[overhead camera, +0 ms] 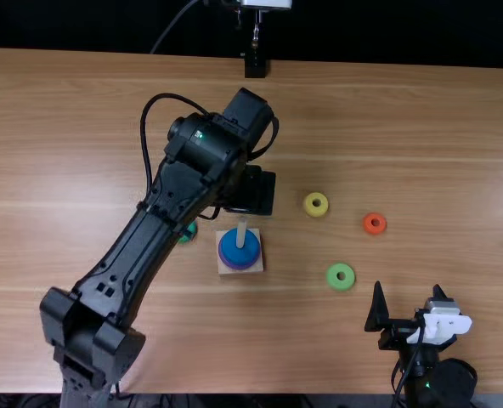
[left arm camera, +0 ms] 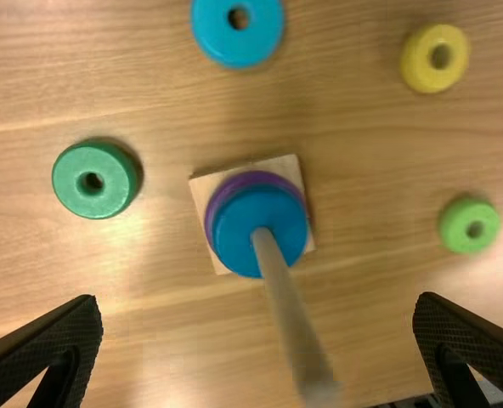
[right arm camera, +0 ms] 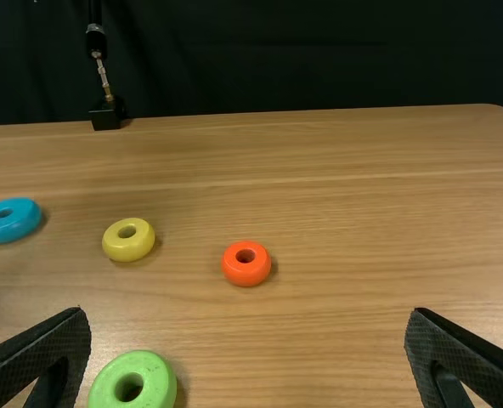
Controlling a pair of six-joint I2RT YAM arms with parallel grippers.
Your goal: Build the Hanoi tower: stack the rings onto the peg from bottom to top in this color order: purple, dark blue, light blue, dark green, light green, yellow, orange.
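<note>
While L gripper (overhead camera: 253,191) is held near peg (overhead camera: 241,234), ctr of top view, its fingers are spread wide, empty. Purple ring (left arm camera: 250,177) & dk blue ring (left arm camera: 234,240) are stacked on base (overhead camera: 257,268), purple ring below. Dk green ring (overhead camera: 191,231) is seen just left; yellow ring (overhead camera: 308,202), lt green ring (overhead camera: 332,274) & orange ring (overhead camera: 368,226) are spread right of ctr. Lt blue ring (left arm camera: 207,32) is seen flat on table (overhead camera: 404,110), L wrist view. R gripper (overhead camera: 408,291), lower right of top view, is opened wide, empty.
</note>
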